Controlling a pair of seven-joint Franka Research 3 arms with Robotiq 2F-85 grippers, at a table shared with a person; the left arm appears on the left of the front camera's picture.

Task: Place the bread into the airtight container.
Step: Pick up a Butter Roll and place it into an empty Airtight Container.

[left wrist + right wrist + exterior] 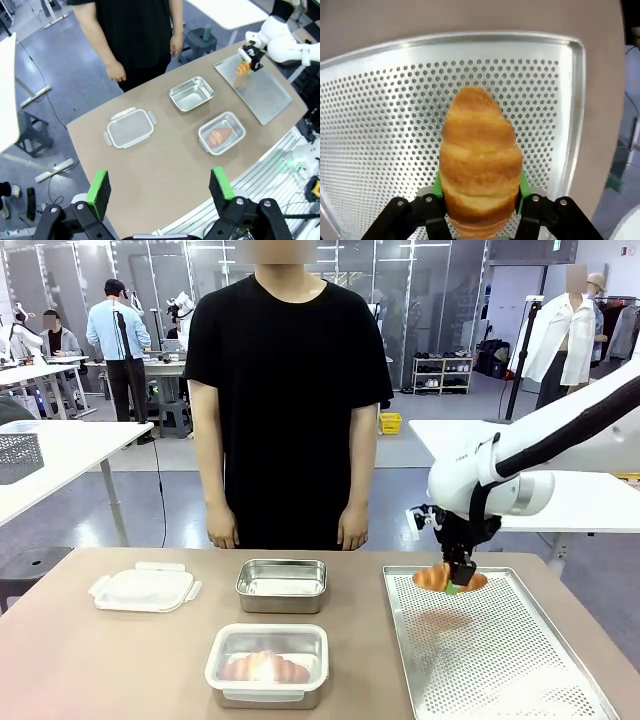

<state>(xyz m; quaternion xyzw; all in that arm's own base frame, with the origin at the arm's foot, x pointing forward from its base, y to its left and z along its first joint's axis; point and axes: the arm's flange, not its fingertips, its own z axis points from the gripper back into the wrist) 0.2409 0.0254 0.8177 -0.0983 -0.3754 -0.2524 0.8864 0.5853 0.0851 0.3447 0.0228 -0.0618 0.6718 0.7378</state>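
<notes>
Brown tabletop [90, 670] in an open lab hall, perforated metal tray [520, 670] on it, right gripper [461, 582] clamped on a croissant [438, 578] just above the tray's far end, white-rimmed container [214, 668] left of the tray holding a second croissant [265, 668], left gripper [159, 187] spread wide, holding nothing.

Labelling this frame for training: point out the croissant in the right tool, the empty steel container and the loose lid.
held croissant [480, 150], right wrist view, middle of its crust.
empty steel container [282, 603], front view, its near wall.
loose lid [143, 589], front view, centre of its flat panel.
</notes>
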